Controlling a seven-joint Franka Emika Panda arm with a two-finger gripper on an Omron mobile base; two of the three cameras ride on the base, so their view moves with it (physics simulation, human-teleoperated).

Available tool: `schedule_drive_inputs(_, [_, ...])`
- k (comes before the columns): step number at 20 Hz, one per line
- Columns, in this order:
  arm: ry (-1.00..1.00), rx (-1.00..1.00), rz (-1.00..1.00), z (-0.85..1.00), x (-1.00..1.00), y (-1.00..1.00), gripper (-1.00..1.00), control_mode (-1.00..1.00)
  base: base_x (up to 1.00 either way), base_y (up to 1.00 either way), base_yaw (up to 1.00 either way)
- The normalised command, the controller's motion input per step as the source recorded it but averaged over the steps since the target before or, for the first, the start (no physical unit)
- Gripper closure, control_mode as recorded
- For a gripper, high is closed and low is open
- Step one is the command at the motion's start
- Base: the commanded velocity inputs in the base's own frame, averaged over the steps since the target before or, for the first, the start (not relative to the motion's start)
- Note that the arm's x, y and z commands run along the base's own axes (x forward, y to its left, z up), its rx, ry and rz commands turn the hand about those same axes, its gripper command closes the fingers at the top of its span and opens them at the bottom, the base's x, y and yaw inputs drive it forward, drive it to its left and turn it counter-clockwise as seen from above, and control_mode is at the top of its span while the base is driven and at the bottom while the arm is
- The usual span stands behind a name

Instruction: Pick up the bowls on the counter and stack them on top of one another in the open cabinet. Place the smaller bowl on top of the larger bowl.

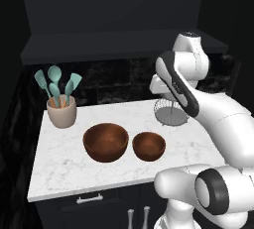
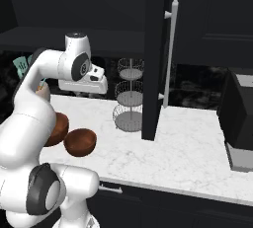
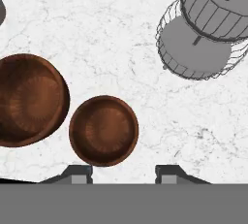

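Left base view gives you the plainest read on progress: both bowls sit on the counter (image 1: 59, 166), so nothing has been stacked yet. The larger bowl (image 1: 105, 142) rests near the middle of the white marble, and the smaller bowl (image 1: 149, 145) sits just beside it on its right, close but apparently not touching. Behind them to the left stands the beige crock (image 1: 62, 111) with teal spatulas, and a wire tiered stand (image 1: 171, 111) stands toward the back right.

The open cabinet (image 1: 114, 44) hangs above the counter, its dark shelf bare as far as you can see in that gloom.

From the hand view, the gripper (image 3: 123, 174) hovers well above the marble, looking straight down, with the smaller bowl (image 3: 103, 130) just ahead of the left fingertip. The jaws stand apart and hold nothing. The larger bowl (image 3: 30, 100) lies off to the left of that view.

By my reading, the whole job is ahead of you: the larger bowl should go into the cabinet first, then the smaller one set inside it. The hand sits nearer the smaller bowl now, so you will likely need to shift over before the first pick.
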Motion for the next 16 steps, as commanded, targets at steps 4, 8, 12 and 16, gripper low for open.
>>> schedule_drive_inputs(4, [0.09, 0.0, 0.0, -0.16, -0.03, 0.0, -1.0, -1.0, 0.0, 0.0, 0.0])
schedule_drive_inputs(8, [0.21, -0.01, 0.0, -0.69, -0.04, 0.02, -1.0, -1.0, 0.0, 0.0, 0.0])
schedule_drive_inputs(12, [0.25, 0.0, 0.0, -1.0, 0.0, 0.0, -1.0, -1.0, 0.0, 0.0, 0.0])
schedule_drive_inputs(16, [0.05, 0.0, 0.0, -0.91, 0.0, 0.0, -1.0, -1.0, 0.0, 0.0, 0.0])
